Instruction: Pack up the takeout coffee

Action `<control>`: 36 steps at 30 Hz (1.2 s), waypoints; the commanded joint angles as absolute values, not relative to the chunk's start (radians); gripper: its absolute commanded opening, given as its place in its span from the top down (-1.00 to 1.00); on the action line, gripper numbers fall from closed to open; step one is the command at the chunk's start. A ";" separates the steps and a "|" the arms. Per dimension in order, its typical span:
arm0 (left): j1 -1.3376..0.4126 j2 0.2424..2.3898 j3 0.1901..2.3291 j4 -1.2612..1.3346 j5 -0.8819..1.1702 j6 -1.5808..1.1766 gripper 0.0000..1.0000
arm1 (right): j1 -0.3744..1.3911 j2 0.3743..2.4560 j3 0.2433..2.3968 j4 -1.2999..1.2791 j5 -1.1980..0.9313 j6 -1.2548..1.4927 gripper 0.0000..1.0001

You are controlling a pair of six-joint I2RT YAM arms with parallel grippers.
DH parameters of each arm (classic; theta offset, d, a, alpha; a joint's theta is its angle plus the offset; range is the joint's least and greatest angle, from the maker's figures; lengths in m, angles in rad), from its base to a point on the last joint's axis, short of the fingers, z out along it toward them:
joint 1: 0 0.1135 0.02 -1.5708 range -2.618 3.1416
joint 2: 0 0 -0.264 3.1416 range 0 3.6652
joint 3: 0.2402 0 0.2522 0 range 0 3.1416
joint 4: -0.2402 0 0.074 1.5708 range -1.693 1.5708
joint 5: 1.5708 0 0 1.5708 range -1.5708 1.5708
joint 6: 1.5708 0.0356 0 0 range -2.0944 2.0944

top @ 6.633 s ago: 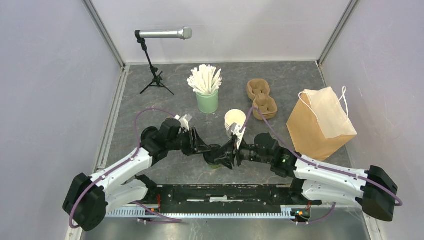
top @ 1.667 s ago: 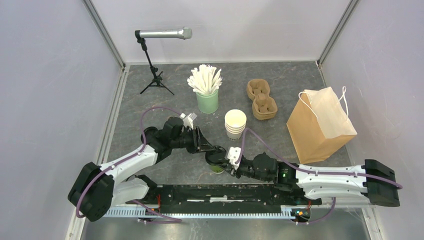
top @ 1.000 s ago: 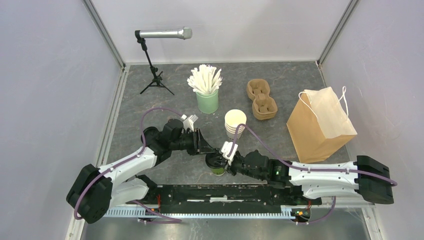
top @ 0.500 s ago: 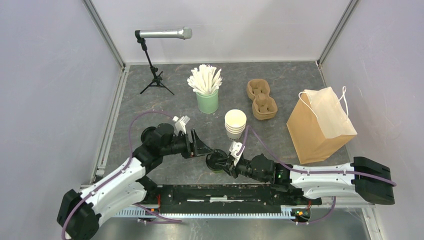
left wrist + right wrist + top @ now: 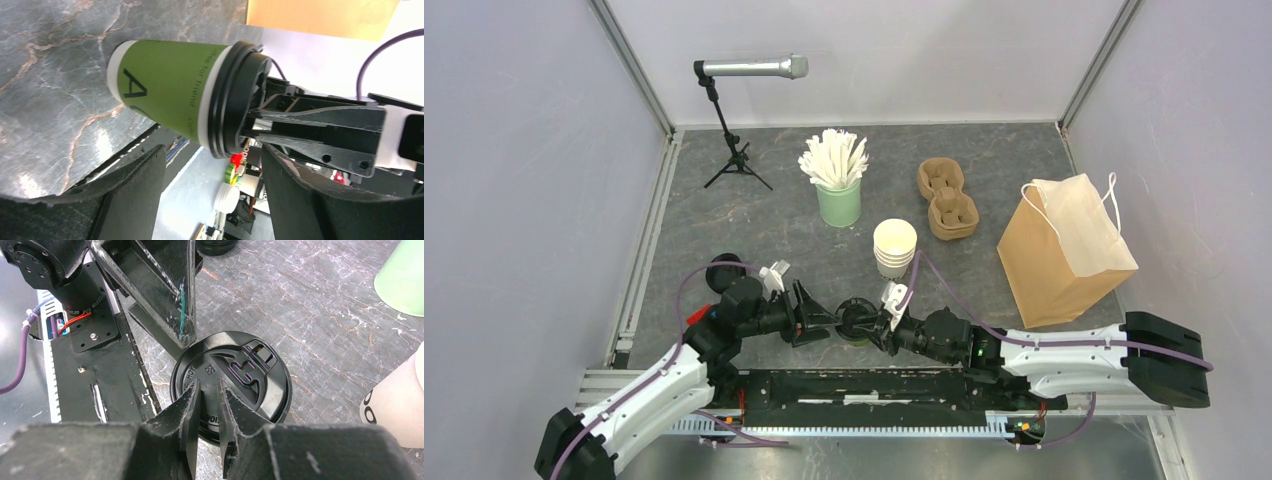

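Observation:
The olive-green cup with a black lid stands upright on the table near the front edge. In the left wrist view the cup lies just beyond my open fingertips. My left gripper is open and empty, just left of the cup. My right gripper is almost shut, with its tips resting on the lid and nothing between the jaws. A lone black lid sits further left; I cannot tell what is under it. The white printed cup is in the stack of cream cups behind the green cup.
A stack of lidless cream cups stands right behind the green cup. The mint-green cup of white sticks, a cardboard cup carrier, a brown paper bag at right, and a microphone stand at back left.
My left gripper has let go of the green cup and pulled back to the left and nearer the front edge. My right gripper has stayed on the lid.

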State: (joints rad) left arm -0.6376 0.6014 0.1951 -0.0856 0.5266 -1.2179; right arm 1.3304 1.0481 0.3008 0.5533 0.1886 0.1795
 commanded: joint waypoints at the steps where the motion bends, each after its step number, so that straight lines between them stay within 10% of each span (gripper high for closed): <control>1: -0.646 0.594 0.177 0.046 0.534 -1.314 -0.52 | 1.328 1.091 0.279 0.417 0.188 0.190 0.51; 36: -0.757 0.740 0.129 0.120 0.414 -1.341 0.23 | 1.328 1.114 0.200 0.477 0.206 0.228 0.51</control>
